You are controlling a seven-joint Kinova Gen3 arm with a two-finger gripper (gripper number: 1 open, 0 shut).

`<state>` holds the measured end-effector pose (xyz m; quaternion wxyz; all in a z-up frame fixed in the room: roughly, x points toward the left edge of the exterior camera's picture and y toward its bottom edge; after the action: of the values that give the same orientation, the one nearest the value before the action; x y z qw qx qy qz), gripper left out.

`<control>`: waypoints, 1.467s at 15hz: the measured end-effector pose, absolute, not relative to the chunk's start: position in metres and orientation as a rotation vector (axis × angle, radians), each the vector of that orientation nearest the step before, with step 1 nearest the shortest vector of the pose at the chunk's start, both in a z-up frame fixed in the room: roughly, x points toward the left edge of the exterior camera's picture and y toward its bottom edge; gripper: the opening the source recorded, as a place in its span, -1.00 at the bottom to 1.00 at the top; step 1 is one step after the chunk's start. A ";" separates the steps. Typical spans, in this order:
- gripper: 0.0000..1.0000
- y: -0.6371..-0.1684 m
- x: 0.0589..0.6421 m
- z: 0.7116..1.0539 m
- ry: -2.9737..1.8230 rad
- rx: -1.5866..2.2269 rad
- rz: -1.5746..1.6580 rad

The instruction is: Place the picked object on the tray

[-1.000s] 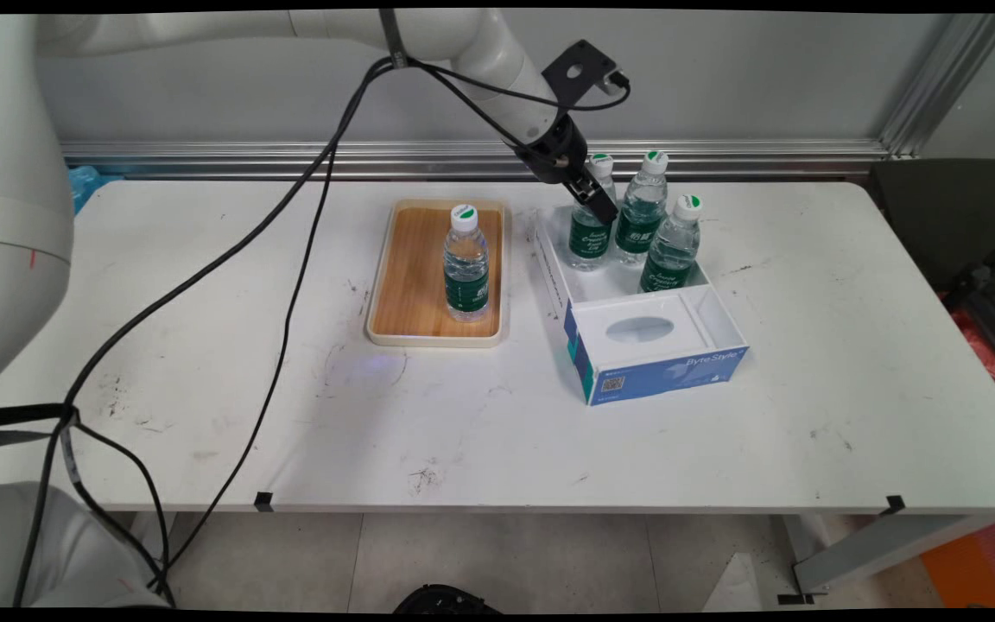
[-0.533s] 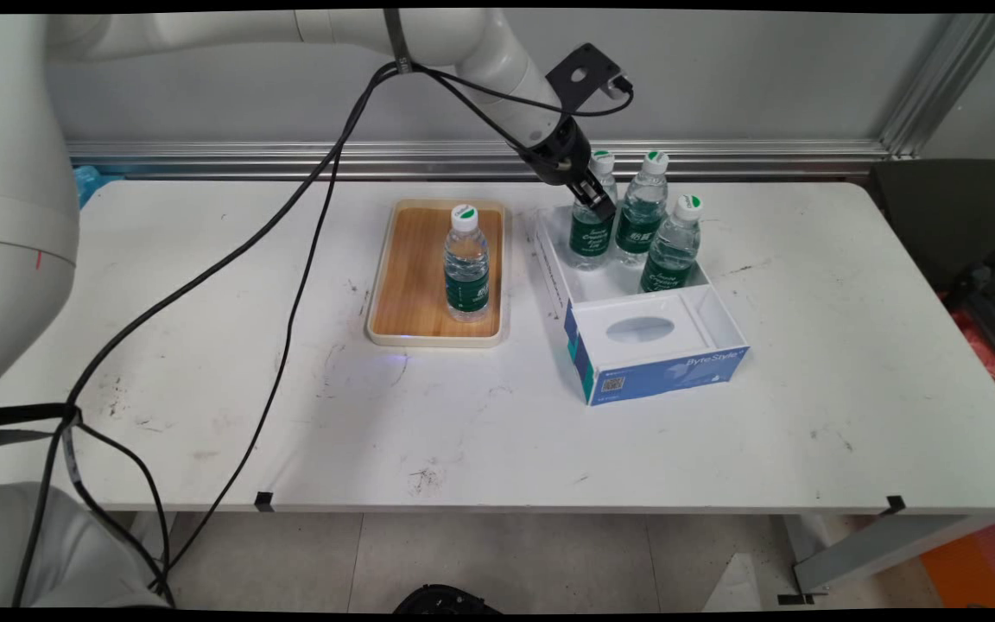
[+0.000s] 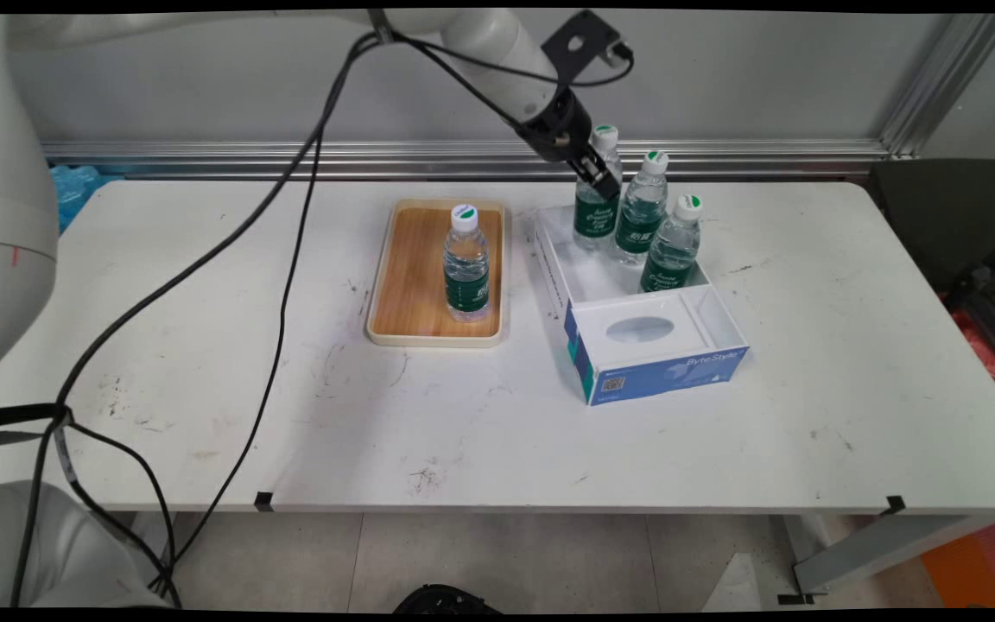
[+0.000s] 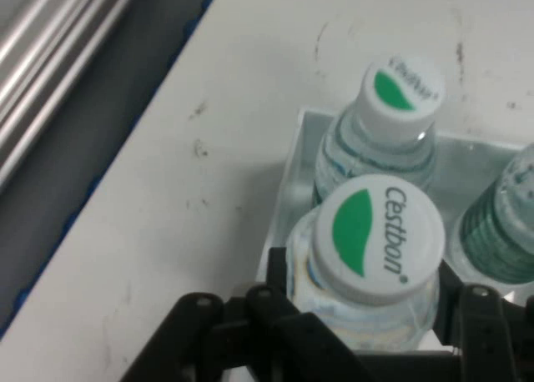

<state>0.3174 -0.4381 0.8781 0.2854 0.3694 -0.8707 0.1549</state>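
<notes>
Clear plastic, green label, white-and-green cap: a small water bottle point(image 3: 596, 212), full by the look of it, so moderately heavy for its size. Thin-walled and likely to dent at the belly, slick on the label; stiffest at the neck and shoulder under the cap, which is the best place to take hold.

Main view: tool point(image 3: 594, 173) comes in from the upper left, clamped on that neck just below the cap. Hangs upright over the far left corner of the blue-and-white box point(image 3: 662, 367). Possibly lifted clear of the box floor, though hard to tell from here. Just beside it stand a second bottle point(image 3: 641, 220) and a third bottle point(image 3: 670, 250) in the same box. Well apart to the left, a wooden tray point(image 3: 394, 285) on the bench point(image 3: 463, 432) with a lone bottle point(image 3: 465, 276).

Hand view: looks straight down on the gripped bottle's cap point(image 4: 375, 232). Tool point(image 4: 367, 303) closed on either side of the neck, fingers point(image 4: 279, 269) pressed against the plastic. Second bottle point(image 4: 392, 107) just beyond, third point(image 4: 501, 223) at the right edge, box wall point(image 4: 288, 190) alongside.
</notes>
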 end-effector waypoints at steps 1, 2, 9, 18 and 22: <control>-1.00 -0.434 0.318 0.889 -2.321 0.982 0.419; -1.00 -0.431 0.318 0.898 -2.318 0.977 0.422; -1.00 -0.402 0.330 0.965 -2.306 0.943 0.455; -1.00 -0.381 0.383 1.025 -2.346 0.963 0.550; -1.00 -0.379 0.412 1.034 -2.373 0.962 0.582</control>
<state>0.4123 -0.3792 1.0341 0.2547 0.3543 -0.8739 0.2143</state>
